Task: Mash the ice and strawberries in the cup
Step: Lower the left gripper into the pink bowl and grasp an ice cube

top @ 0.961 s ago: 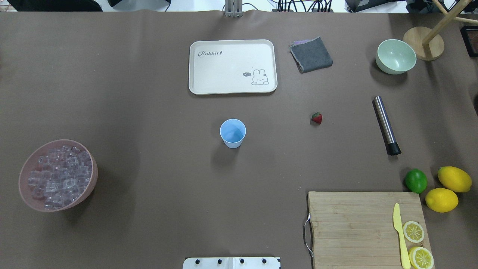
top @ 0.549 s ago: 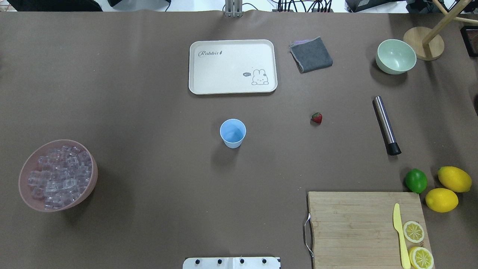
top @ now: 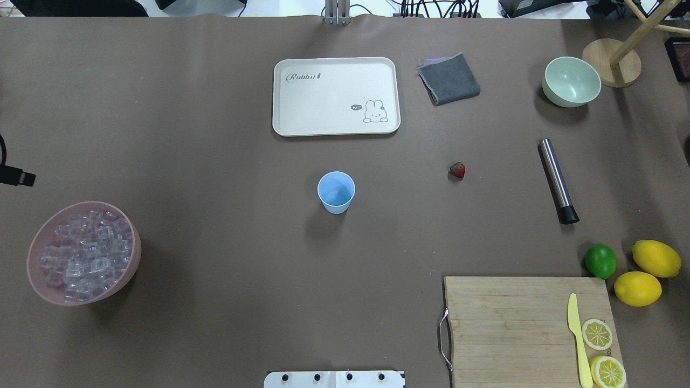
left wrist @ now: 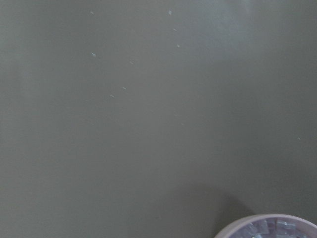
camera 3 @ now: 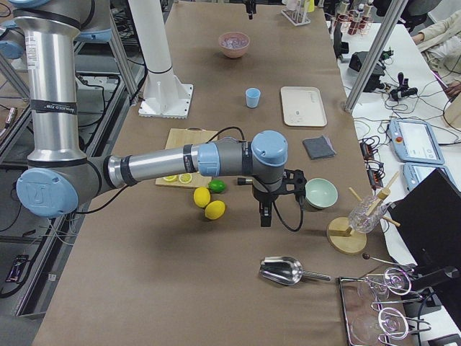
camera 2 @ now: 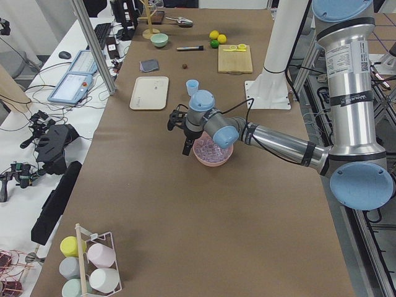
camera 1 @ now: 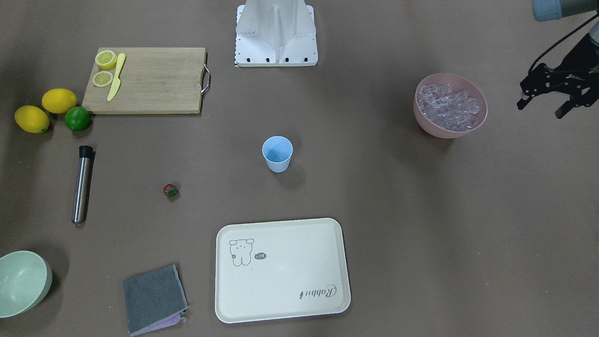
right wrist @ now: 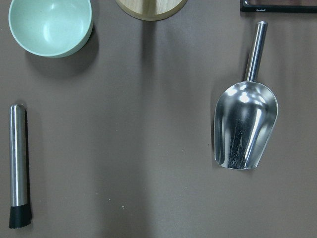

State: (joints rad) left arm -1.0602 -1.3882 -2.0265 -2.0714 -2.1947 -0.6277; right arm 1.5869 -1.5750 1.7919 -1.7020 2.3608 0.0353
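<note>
Almost the whole view is bare brown tabletop (left wrist: 138,109), dim and dotted with a few pale specks. At the bottom right edge a pink bowl's rim (left wrist: 247,220) curves in, holding what look like clear ice cubes (left wrist: 277,229), mostly cut off.

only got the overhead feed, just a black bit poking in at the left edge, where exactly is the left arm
observer: the left gripper hangs off to the side of the pink bowl holding the ice, not above it, jaws apart and empty.
operator: no right arm on my feed at all
observer: the right gripper is out at the table's right end, close to the pale green bowl; i cannot tell whether it is open.
operator: any scoop for the ice
observer: yes, a metal scoop lies empty on the table past that green bowl, outside your frame.
</note>
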